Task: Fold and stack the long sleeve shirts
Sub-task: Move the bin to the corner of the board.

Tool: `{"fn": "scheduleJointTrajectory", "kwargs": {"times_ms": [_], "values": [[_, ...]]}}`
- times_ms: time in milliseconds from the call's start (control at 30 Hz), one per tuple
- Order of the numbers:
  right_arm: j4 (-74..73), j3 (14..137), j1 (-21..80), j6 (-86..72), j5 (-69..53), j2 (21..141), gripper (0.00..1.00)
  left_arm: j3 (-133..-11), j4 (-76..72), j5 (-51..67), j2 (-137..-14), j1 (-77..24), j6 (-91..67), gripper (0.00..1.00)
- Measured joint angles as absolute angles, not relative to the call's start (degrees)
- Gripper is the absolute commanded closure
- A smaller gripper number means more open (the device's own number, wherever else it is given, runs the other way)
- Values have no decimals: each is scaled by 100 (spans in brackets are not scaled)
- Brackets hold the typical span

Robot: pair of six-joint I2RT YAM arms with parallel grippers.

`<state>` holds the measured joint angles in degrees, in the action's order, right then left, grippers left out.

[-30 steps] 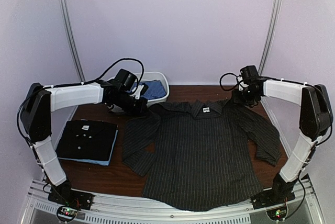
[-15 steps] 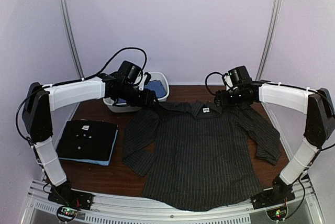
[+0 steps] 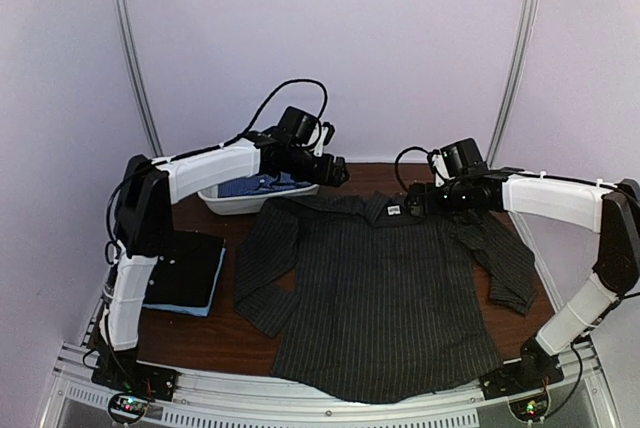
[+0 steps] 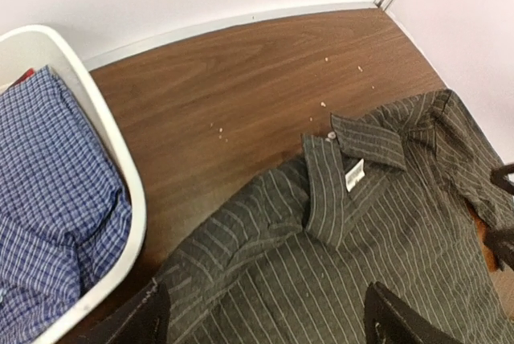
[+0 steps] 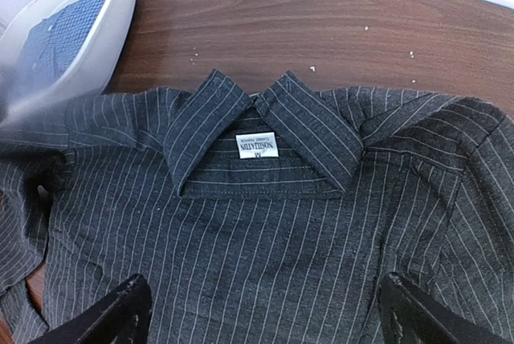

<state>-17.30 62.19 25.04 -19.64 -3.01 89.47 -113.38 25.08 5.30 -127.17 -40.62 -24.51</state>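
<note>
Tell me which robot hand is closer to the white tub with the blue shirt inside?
Left. The left gripper hovers open just beyond the right end of the white tub. The right gripper is farther off, at the collar of the pinstriped shirt.

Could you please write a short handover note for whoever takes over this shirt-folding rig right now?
Left gripper: open, empty, above the pinstriped shirt's shoulder nearest the tub.
Right gripper: open, empty, over the same shirt by its collar.
Pinstriped shirt: spread flat mid-table, collar toward the far edge, sleeves out, unfolded.
Done: black shirt is folded and lies on a folded light blue shirt at the table's left.
Left: fold the pinstriped shirt and stack it. A blue checked shirt waits in the white tub.
</note>
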Motion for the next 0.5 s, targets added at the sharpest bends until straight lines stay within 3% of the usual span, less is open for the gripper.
{"fn": "scheduleJointTrajectory", "kwargs": {"times_ms": [300, 500], "values": [[-1573, 5686, 2506, -2158, -305, 8038, 0, -13235, 2335, 377, -14385, -4062, -2606, 7], [-1559, 5529, 2506, -2285, -329, 7736, 0, -13380, 2211, -16, -14908, -4038, -3262, 7]]}}
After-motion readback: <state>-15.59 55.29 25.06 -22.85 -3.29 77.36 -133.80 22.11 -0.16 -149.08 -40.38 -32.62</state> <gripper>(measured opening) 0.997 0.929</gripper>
